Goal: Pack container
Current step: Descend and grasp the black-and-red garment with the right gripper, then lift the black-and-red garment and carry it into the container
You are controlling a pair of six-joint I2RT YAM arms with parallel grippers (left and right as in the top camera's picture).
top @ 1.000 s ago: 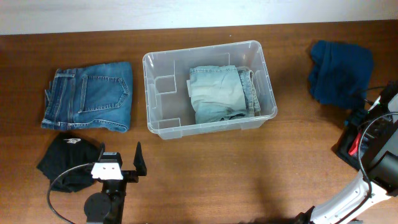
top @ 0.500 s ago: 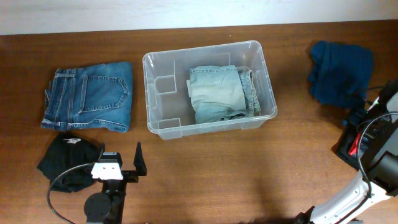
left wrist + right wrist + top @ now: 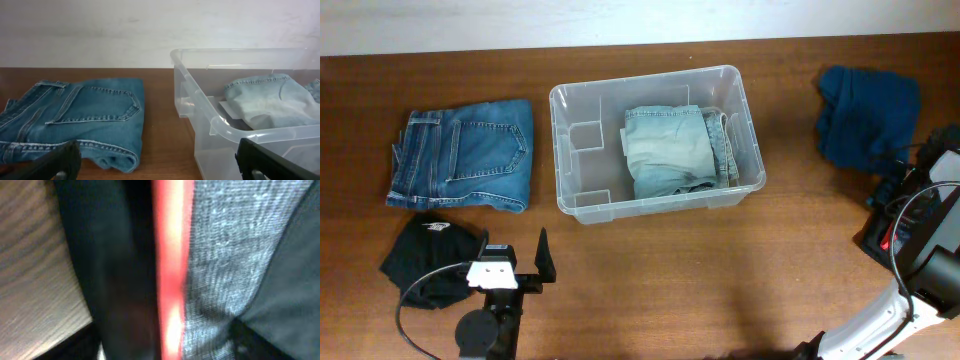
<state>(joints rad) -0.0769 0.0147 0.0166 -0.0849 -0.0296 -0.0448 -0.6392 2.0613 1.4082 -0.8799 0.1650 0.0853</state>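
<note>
The container (image 3: 563,100) is seen mid-table. A folded pale-denim garment (image 3: 665,150) is laid in its right half, and the left half is bare. The left gripper (image 3: 515,255) is held spread wide just beside a black garment (image 3: 420,265), with folded blue jeans (image 3: 460,155) beyond. The right gripper (image 3: 898,188) is pushed close against a red stripe (image 3: 170,265) and grey knit (image 3: 235,255); it is spread, though whether it is closing cannot be told. A thick fold should probably be taken, lifted clear of the rim and laid flat in the bare half. The table (image 3: 720,270) is dark grained wood, and a white wall (image 3: 100,30) is seen behind.
</note>
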